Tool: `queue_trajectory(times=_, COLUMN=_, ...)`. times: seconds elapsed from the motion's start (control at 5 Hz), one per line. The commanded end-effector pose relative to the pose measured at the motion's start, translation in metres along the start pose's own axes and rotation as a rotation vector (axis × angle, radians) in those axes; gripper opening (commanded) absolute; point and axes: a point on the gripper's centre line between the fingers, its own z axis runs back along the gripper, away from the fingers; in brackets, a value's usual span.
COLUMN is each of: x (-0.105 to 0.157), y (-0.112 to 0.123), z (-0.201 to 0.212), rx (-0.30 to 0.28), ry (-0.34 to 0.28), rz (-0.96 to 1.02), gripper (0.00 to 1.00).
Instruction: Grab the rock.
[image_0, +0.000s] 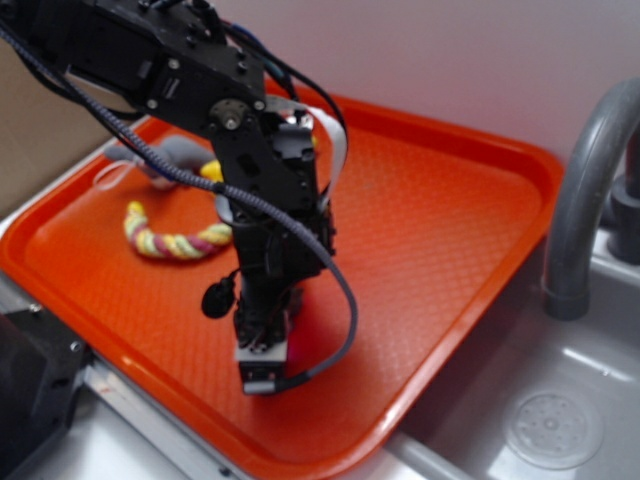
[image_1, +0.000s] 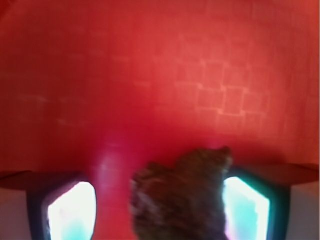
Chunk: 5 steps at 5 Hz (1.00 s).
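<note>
Down low, one rock (image_1: 182, 197) between two claw (image_1: 159, 210) pads (image_1: 244, 207).

Speckled grey-brown rock (image_1: 180, 200), grid-textured orange-red tray (image_0: 450, 210), yellow-and-pink twisted rope (image_0: 170, 240), black arm (image_0: 260, 170).

Black boxy arm (image_0: 262, 190) with a silver screw hub, braided black cable, and pale translucent fingers (image_1: 72, 210).
</note>
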Motion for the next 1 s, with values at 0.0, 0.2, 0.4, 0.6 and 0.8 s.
queue_trajectory(times=0.0, x=-0.004, y=0.004, z=0.0, rx=0.009, ry=0.003, rz=0.014, gripper=0.0)
queue_trajectory(times=0.2, x=-0.008, y=0.021, z=0.023, rx=0.008, ry=-0.01, rz=0.074, gripper=0.0)
queue_trajectory(times=0.4, x=-0.019, y=0.048, z=0.072, rx=0.032, ry=-0.025, rz=0.292, gripper=0.0)
queue_trajectory(times=0.6, x=-0.044, y=0.076, z=0.114, rx=-0.051, ry=-0.067, rz=0.52, gripper=0.0)
queue_trajectory(times=0.8, x=-0.065, y=0.09, z=0.149, rx=-0.03, ry=-0.097, rz=0.662, gripper=0.0)
